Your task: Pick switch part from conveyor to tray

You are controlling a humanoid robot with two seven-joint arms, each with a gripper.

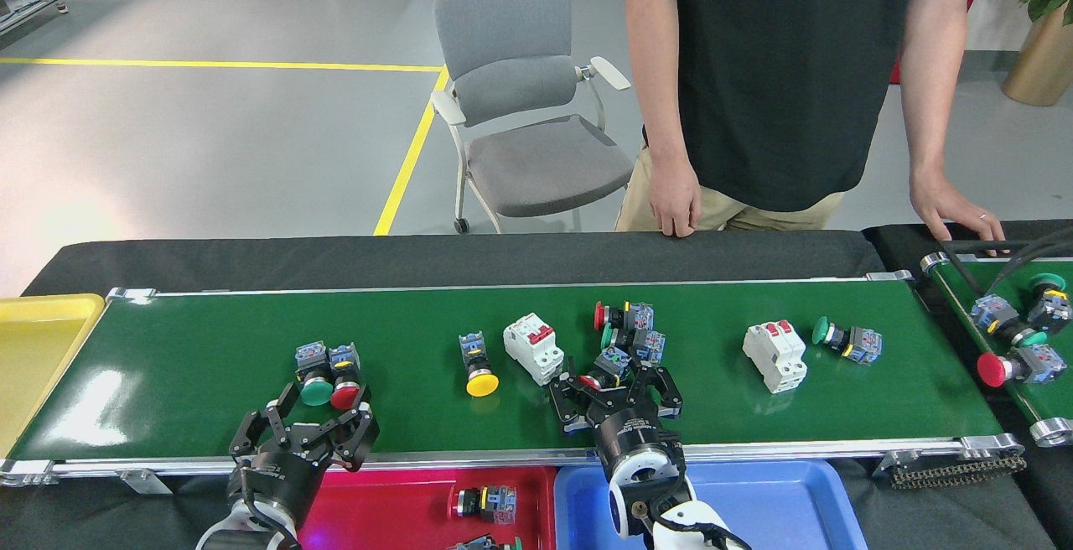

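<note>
The conveyor (pixel 209 340) carries several switch parts. A green-capped push button (pixel 316 376) and a red-capped one (pixel 344 376) lie side by side at the left. A yellow-capped one (pixel 478 363) and a white breaker (pixel 533 347) lie mid-belt. My left gripper (pixel 317 422) is open just in front of the green and red pair. My right gripper (pixel 614 388) is open over the belt's near edge, its fingers either side of a red-capped push button (pixel 599 372) at the front of a small cluster (pixel 629 328). The red tray (pixel 402 500) holds at least two push buttons (pixel 486 501). The blue tray (pixel 771 500) lies at the right.
A second white breaker (pixel 775 355) and a green-capped button (pixel 847 339) lie further right. A yellow tray (pixel 33 349) sits at the left end. An angled second belt (pixel 997 303) carries more buttons. A person stands behind, hands (pixel 675 206) on the black table edge. A grey chair (pixel 528 106) stands beyond.
</note>
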